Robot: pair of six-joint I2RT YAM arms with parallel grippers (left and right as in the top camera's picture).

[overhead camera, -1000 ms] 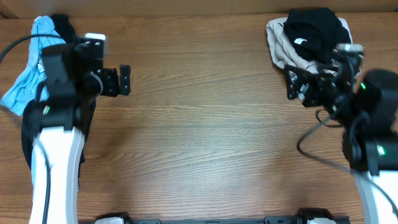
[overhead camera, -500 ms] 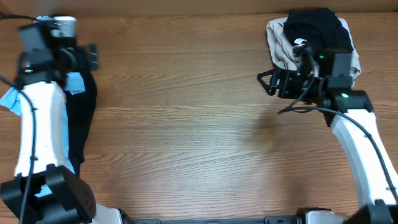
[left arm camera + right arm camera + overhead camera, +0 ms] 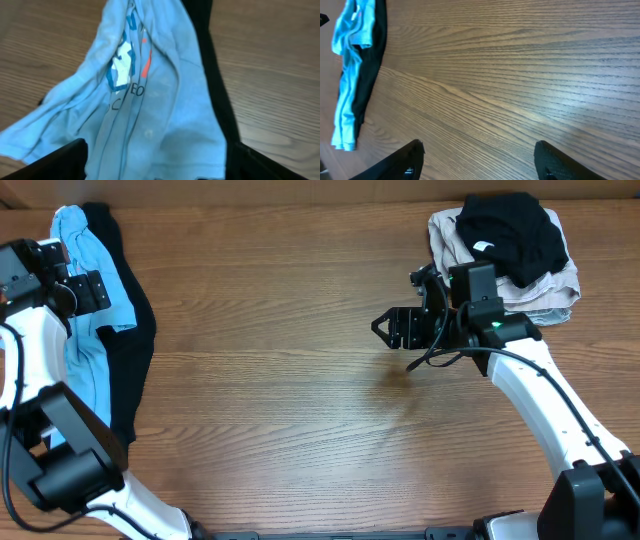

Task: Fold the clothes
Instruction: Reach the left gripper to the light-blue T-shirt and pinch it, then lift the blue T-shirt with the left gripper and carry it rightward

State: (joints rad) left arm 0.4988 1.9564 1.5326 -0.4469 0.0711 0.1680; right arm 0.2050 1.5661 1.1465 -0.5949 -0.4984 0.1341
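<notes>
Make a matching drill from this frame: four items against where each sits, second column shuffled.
Items
A. light blue T-shirt
B. black garment with a white mark
C. beige garment
D. right gripper

Places
1. top of the far-right pile
2. over the bare table, jaws open, holding nothing
3. middle of the far-right pile
4. left side, lying on a long black garment

Pairs: A-4, B-1, C-3, D-2
</notes>
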